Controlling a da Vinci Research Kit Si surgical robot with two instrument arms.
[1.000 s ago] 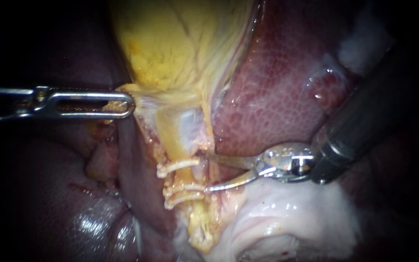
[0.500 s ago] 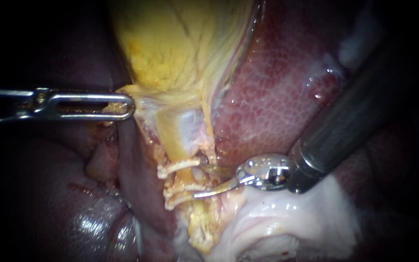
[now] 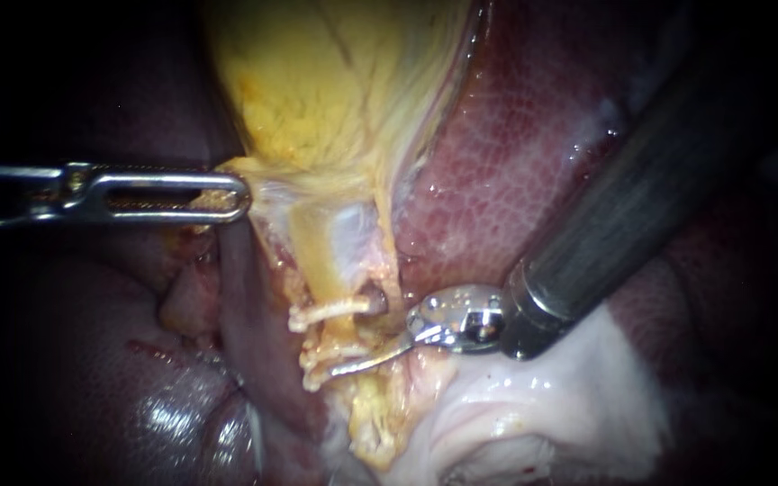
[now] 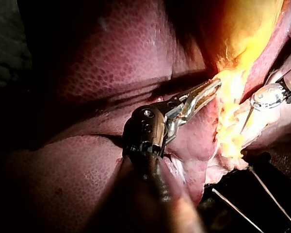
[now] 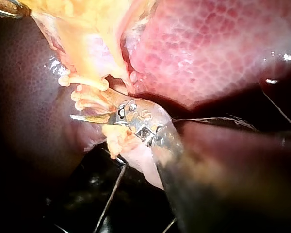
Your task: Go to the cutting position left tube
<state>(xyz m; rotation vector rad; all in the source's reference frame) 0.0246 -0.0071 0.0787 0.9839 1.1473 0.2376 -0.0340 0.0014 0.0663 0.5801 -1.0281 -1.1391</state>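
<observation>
A yellow tube (image 3: 321, 261) runs down from the gallbladder (image 3: 317, 81) and carries white clips: one upper clip (image 3: 328, 310) and two lower clips (image 3: 335, 358). My right instrument (image 3: 355, 338) comes in from the upper right, its thin blades open around the tube between the upper and lower clips. The lower blade (image 3: 366, 358) lies in front of the tube, and the upper blade passes behind it. The right wrist view shows the same blades (image 5: 90, 108) at the clips (image 5: 82, 81). My left instrument (image 3: 218, 193) is shut on the gallbladder's lower edge and holds it to the left, which the left wrist view (image 4: 200, 96) confirms.
Dark red liver (image 3: 515, 162) lies right of the tube, under the right shaft (image 3: 623, 216). Pale white tissue (image 3: 542, 405) sits below the right instrument's wrist. More liver (image 3: 92, 360) fills the lower left. Thin wires (image 4: 233, 208) cross the dark ground beyond the tissue.
My right instrument has slid left along the tissue, and its open blades now reach across the tube between the clips. The left instrument has stayed still.
</observation>
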